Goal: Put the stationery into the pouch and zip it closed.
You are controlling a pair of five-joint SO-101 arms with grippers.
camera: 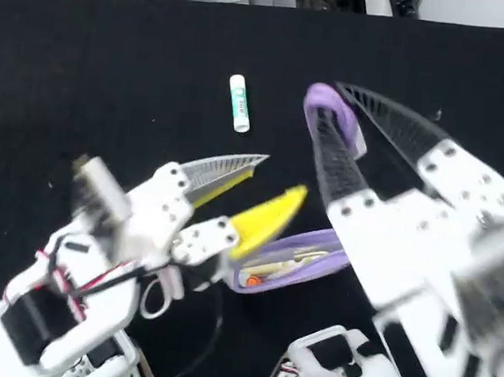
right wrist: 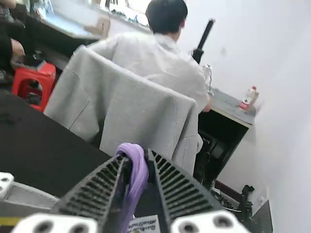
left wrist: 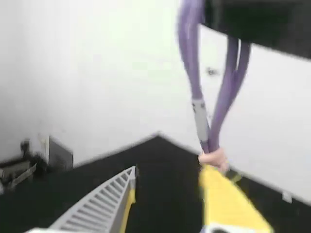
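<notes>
We see the purple pouch (camera: 320, 263) lying open just below the middle of the high view. Its mouth faces up, with pale pencil-like sticks (camera: 282, 265) and an orange piece (camera: 253, 281) lying inside. One purple end of the pouch is lifted toward the upper centre. There the right gripper (camera: 330, 103), coming in from the lower right, has its two black ribbed fingers closed on the fabric.

In the right wrist view we find the same hold. The purple material (right wrist: 133, 170) is pinched between the black fingers of the right gripper (right wrist: 138, 158), which stand almost together.

The left gripper (camera: 281, 178) comes in from the lower left of the high view and stands wide open, holding nothing. Its grey ribbed finger (camera: 223, 170) points toward the upper right over bare table. Its yellow finger (camera: 267, 218) lies over the far left edge of the pouch.

In the left wrist view, the purple bands of the pouch (left wrist: 189, 73) hang from the black fingers (left wrist: 252, 19) at the top. They run down to the tip of the yellow finger (left wrist: 223, 204), which touches their lower end. A broad gap separates this finger from the grey one (left wrist: 104, 201) across the left gripper (left wrist: 167, 177).

A white glue stick (camera: 239, 104) lies on the black table (camera: 113, 62) in the upper centre of the high view. It is outside the pouch and apart from both grippers.
</notes>
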